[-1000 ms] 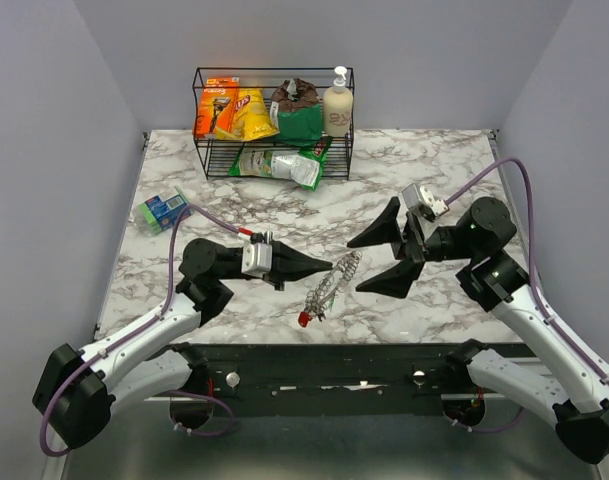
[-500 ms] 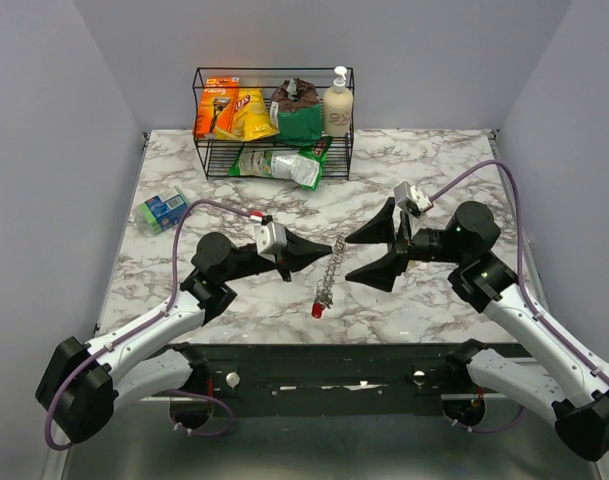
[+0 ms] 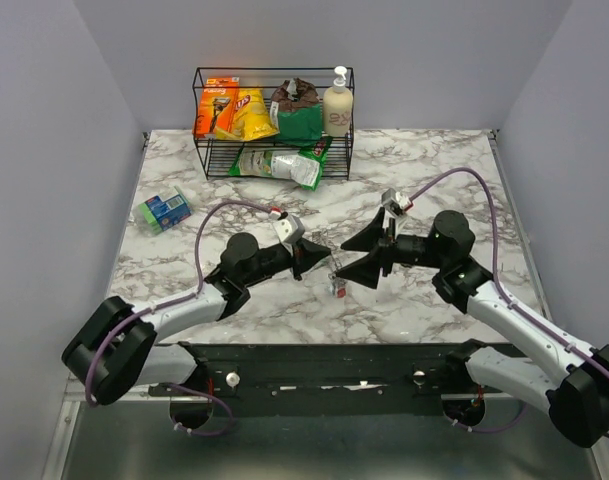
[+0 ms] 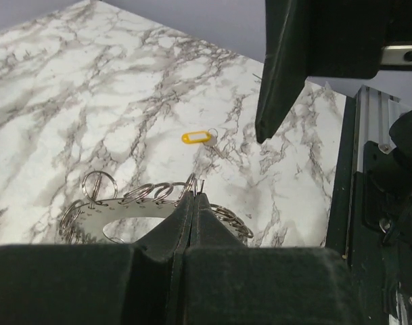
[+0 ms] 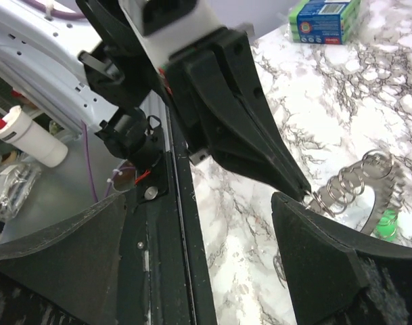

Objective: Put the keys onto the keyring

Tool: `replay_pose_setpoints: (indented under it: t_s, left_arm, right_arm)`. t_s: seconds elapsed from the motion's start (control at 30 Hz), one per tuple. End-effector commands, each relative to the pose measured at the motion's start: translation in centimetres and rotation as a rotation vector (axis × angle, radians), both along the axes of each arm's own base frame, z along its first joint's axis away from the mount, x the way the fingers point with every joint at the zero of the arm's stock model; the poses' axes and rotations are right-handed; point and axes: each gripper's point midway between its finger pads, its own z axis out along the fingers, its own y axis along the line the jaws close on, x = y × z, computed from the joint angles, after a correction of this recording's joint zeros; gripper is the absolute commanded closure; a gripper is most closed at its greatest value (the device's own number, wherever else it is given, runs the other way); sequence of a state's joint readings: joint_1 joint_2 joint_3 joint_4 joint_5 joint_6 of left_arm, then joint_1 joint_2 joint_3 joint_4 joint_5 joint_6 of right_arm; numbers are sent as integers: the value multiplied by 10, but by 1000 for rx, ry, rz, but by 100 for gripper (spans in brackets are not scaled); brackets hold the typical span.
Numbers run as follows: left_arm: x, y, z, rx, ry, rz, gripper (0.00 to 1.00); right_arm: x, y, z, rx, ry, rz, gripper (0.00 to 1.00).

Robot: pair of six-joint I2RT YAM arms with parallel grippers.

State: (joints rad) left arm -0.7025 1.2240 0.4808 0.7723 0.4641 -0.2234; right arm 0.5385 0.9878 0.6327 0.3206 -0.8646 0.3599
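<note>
- Step: you're presenting the keyring (image 4: 148, 193) for threading. No key is in hand yet.
- Left gripper (image 4: 194, 196): clamped tight on the top edge of the keyring, at table centre, a touch toward 6 o'clock. The ring hangs well above the table (image 3: 424, 170).
- Right gripper (image 3: 347, 262): jaws spread wide and empty, coming in from 3 o'clock with the ring beyond one finger, not between its tips.
- Next move, my call: close the right gripper at the ring, then feed a key's hole onto a ring end. That needs a fine pinch on a tiny head and the left gripper dead steady.
- Risk: the yellow key (image 4: 195, 137) lies flat on the table, so it'll be hard to get under.
- Counts:
  - Keyring: one, made of many small loops.
  - Keys I can confirm: two. The yellow one lies just past the left fingertips toward 3 o'clock. The green key (image 5: 388, 222) is by the ring; I can't tell if it's attached.
  - There's a reddish speck under the ring in the top view, too small to call.
- Also one wire rack (image 3: 274, 75) at 12 o'clock.
</note>
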Motion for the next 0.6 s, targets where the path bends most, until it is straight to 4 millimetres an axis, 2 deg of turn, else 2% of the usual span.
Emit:
replay_pose_setpoints:
  t_s: [0.0, 0.1, 0.27, 0.3, 0.4, 0.57]
  left_arm:
    - [0, -4, 14, -145, -76, -8, 100]
    - [0, -3, 9, -203, -86, -10, 100]
    - [-7, -2, 12, -319, -111, -87, 100]
    - [1, -8, 8, -320, -78, -98, 100]
    - [1, -20, -1, -301, -46, -175, 100]
    - [3, -22, -3, -281, -92, -183, 100]
  right_arm:
    - [8, -4, 8, 38, -33, -24, 9]
    - [14, -10, 5, 36, -9, -39, 16]
    - [21, -15, -2, 26, 20, -34, 18]
    - [21, -15, -4, 23, 30, -22, 18]
    - [19, -13, -13, 8, 63, 24, 19]
    - [21, -12, -30, -15, 102, 32, 19]
